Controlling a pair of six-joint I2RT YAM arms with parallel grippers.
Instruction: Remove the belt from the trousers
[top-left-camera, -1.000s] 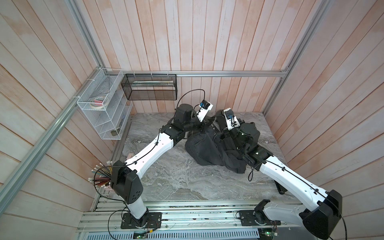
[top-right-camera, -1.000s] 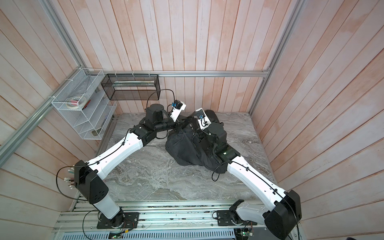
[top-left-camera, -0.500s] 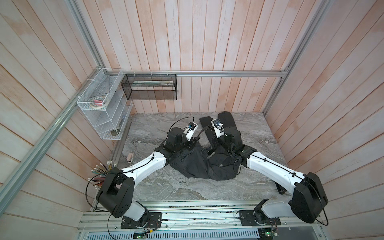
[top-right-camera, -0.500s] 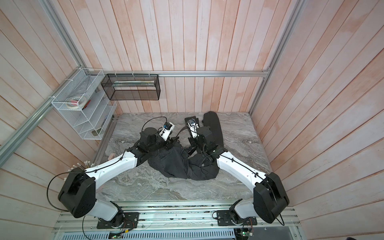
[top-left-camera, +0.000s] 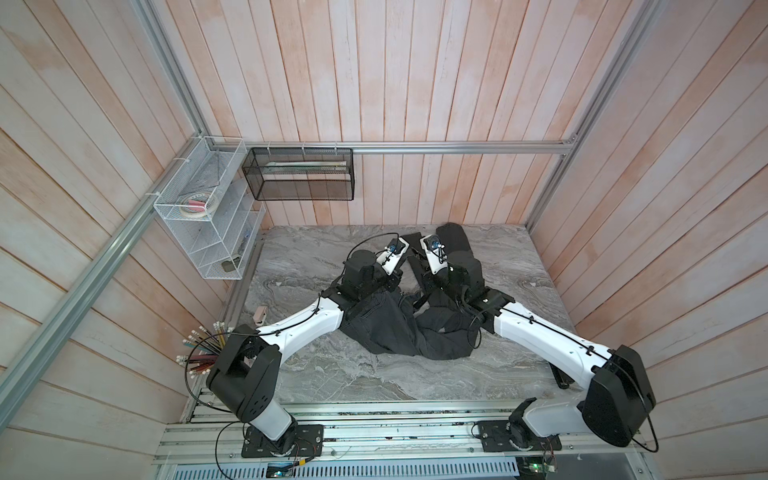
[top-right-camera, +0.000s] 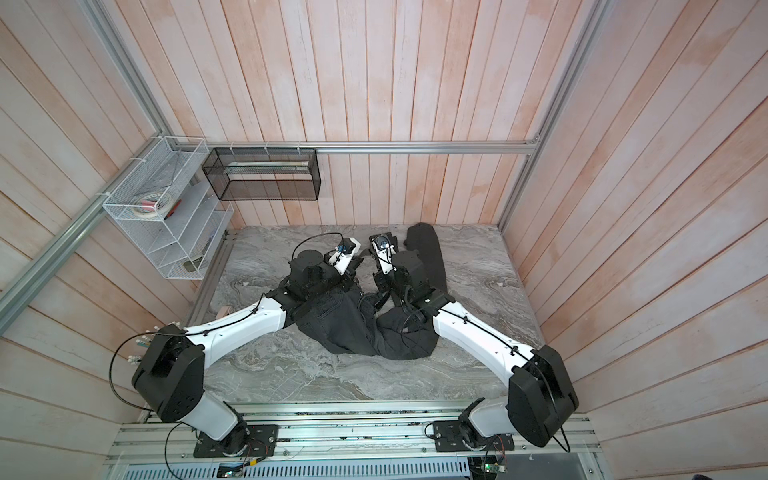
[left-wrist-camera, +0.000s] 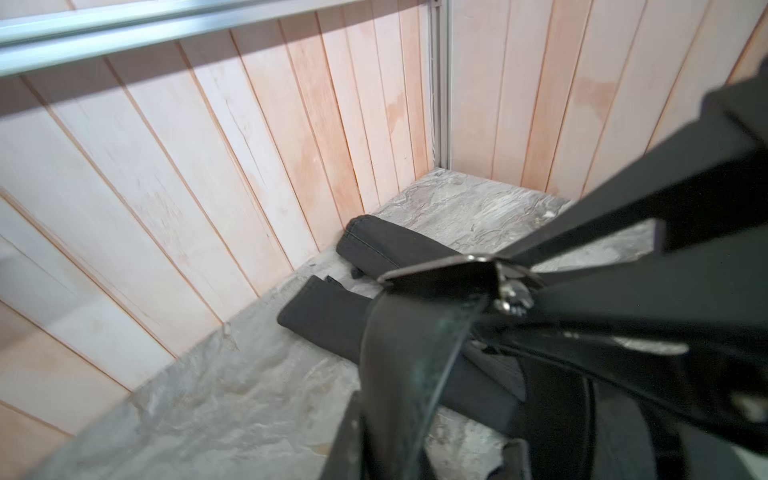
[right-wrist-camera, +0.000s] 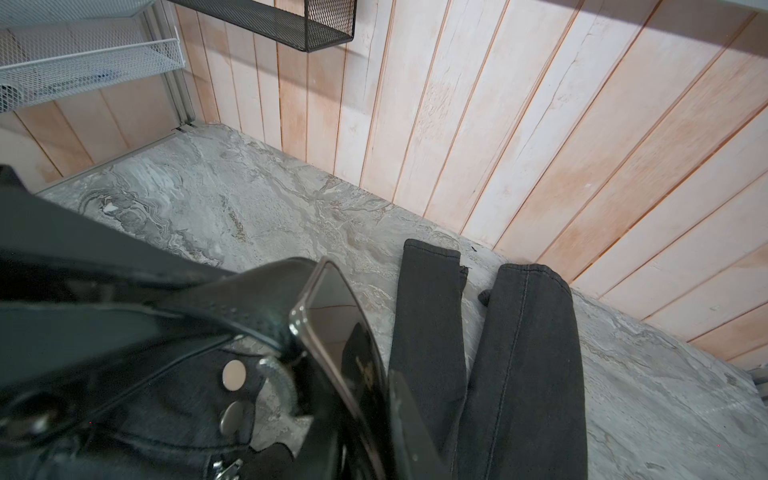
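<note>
robot test cell, lab-type, not a home. small booth: pale wood-plank walls (top-left-camera: 374, 83) on 3 sides, braced by bare aluminium framing (top-left-camera: 457, 147). marble-look tabletop (top-left-camera: 332, 374) as work surface. 2 robot arms (top-left-camera: 299, 326) bolted to a slotted metal base rail (top-left-camera: 395, 436) at the front edge, cables exposed. white wire rack (top-left-camera: 208, 241) and black mesh basket (top-left-camera: 299, 174) hang on the walls; tape roll (top-left-camera: 195, 205) in the rack.

Wood-plank walls (top-left-camera: 415, 83), grey marble tabletop (top-left-camera: 316, 374), wire shelves (top-left-camera: 208, 232)
</note>
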